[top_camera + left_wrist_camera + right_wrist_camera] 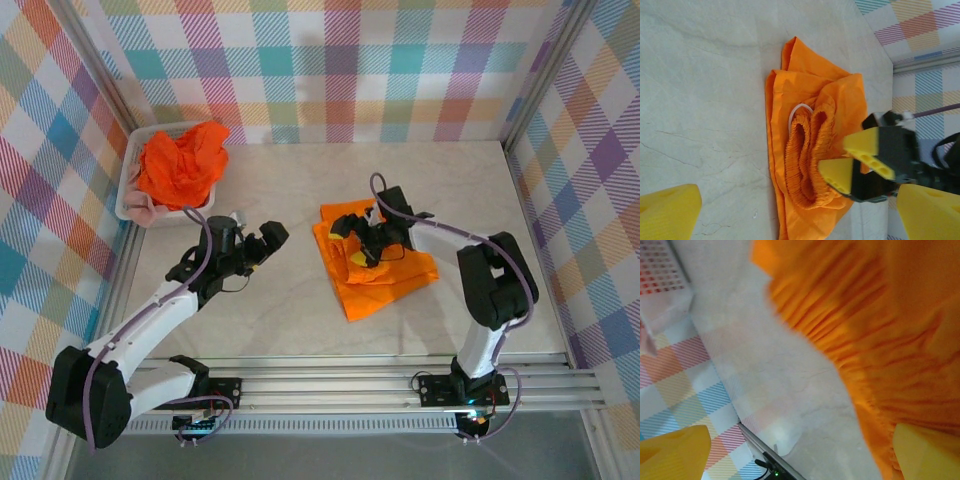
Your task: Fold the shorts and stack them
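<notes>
Lying loosely folded right of centre: shorts (378,292). Poised just above, jaws spread and empty, presumably to take an edge for folding: right gripper (350,243). Standing by alongside, jaws wide, empty: left gripper (267,241). Heaped in basket (125,196): other shorts (180,165).

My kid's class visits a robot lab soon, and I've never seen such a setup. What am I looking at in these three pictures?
Two robot arms are bolted at the near edge of a table, each ending in a two-finger gripper. The wide picture comes from a camera above and behind them. The other two come from cameras on the left and right wrists, so the yellow shapes in their lower corners are that arm's own fingers. On the table lies a crumpled pair of orange shorts. The right gripper is right over it, jaws open. The left gripper is open beside it, holding nothing. A white basket at the back left holds more shorts, orange and pink.
</notes>
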